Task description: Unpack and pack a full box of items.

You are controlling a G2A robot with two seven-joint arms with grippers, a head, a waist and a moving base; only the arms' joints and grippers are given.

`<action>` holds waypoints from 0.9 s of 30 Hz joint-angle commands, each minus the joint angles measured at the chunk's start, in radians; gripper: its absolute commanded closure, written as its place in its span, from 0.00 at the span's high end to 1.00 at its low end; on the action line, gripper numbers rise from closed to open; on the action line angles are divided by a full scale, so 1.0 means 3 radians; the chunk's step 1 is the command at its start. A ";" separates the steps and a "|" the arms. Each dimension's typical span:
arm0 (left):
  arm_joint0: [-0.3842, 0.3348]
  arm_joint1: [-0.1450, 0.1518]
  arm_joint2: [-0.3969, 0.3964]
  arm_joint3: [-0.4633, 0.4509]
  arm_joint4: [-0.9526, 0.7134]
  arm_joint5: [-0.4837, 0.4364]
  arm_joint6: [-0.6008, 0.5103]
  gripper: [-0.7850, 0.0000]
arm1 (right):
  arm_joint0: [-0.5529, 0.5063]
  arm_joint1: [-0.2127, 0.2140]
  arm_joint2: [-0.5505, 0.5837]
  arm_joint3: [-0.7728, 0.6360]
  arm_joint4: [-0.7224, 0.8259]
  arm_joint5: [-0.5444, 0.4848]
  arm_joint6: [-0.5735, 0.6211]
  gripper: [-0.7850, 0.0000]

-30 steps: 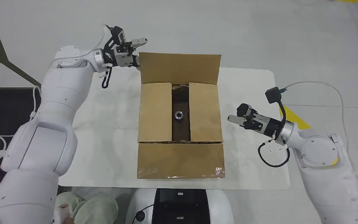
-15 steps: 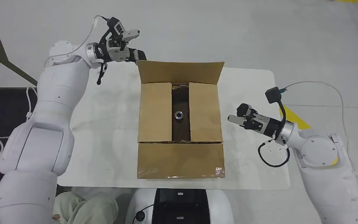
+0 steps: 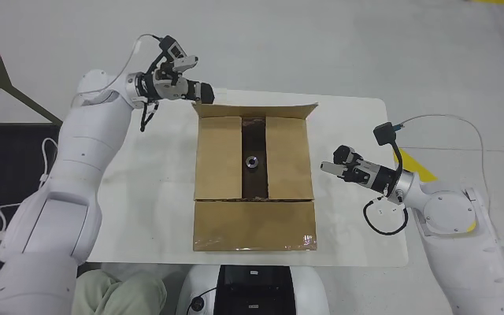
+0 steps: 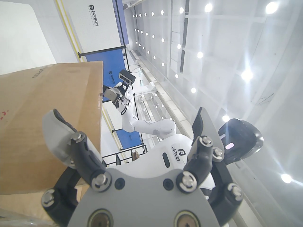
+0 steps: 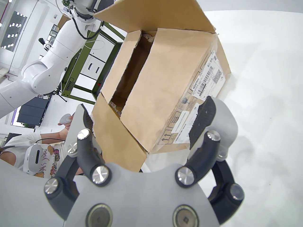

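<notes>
White table (image 3: 157, 205) carries our cardboard box (image 3: 287, 157) at its middle, 2 side flaps nearly shut. Its far flap (image 3: 256, 110) stands up. Our left gripper (image 3: 203, 92), jaws spread, sits just behind the flap's left corner. Our right gripper (image 3: 325, 168) hangs released, right of the box. 1 small round item (image 3: 251, 163) lies inside. We judge we are working the flaps, and next we must push the far one.

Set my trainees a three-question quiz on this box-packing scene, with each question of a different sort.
1. True or false: the right hand grips the box.
2. Which flap is raised, next to the left hand? A: far flap. B: near flap. C: right side flap.
3. Fill in: the left hand is ____ (open or shut).

Key: 1 false, it is open and apart from the box; 2 A; 3 open.
</notes>
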 commanded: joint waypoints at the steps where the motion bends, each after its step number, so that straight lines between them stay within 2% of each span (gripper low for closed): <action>1: 0.0046 0.0042 0.0021 -0.0071 -0.0031 0.0028 0.0000 1.00 | 0.0000 0.0000 0.0000 0.0000 0.0000 0.0000 0.0000 1.00; 7: 0.0162 0.0168 0.0210 -0.0266 0.0039 0.0221 0.0000 1.00 | 0.0000 0.0000 0.0000 0.0000 0.0000 0.0000 0.0000 1.00; 15: 0.0270 0.0305 0.0385 -0.0355 -0.0062 0.0265 0.0000 1.00 | 0.0000 0.0000 0.0000 0.0000 0.0000 0.0000 0.0000 1.00; 24: 0.0244 0.0360 0.0631 -0.0348 -0.0105 0.0301 0.0000 1.00 | 0.0000 0.0000 0.0000 0.0000 0.0000 0.0000 0.0000 1.00; 27: 0.0203 0.0366 0.0680 -0.0226 -0.0074 0.0283 0.0000 1.00 | 0.0000 0.0000 0.0000 0.0000 0.0000 0.0000 0.0000 1.00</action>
